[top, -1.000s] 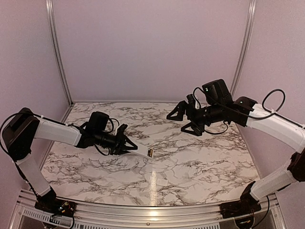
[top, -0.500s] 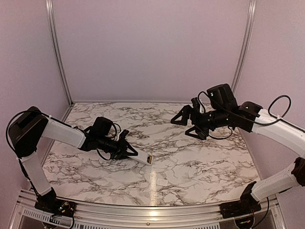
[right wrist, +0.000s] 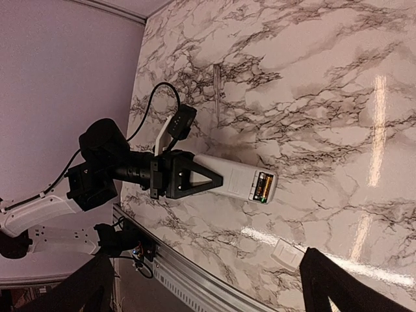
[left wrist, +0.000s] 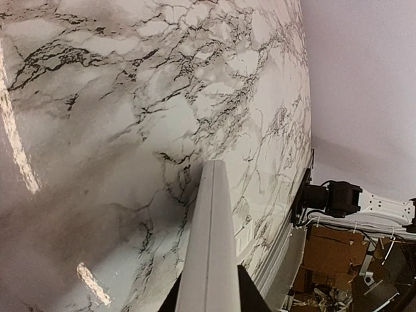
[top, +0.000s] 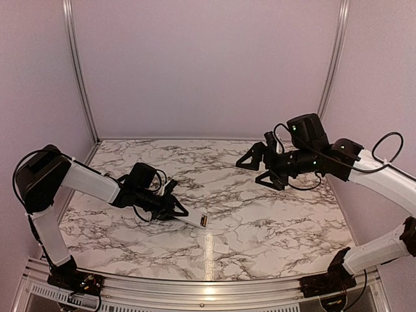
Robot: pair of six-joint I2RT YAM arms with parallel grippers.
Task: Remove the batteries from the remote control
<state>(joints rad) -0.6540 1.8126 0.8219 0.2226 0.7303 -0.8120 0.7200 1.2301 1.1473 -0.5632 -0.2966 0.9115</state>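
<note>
I can read no text, number, brand or sign in any of my views. The white face of the remote control (right wrist: 231, 177) is too small and too blurred for me to make out any print. The same holds for the batteries (right wrist: 262, 186) in its recess.

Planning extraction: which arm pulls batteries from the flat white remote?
Right: the right gripper hangs open and free; the left gripper is shut on the flat white plastic remote, dark copper-ended batteries exposed.
</note>
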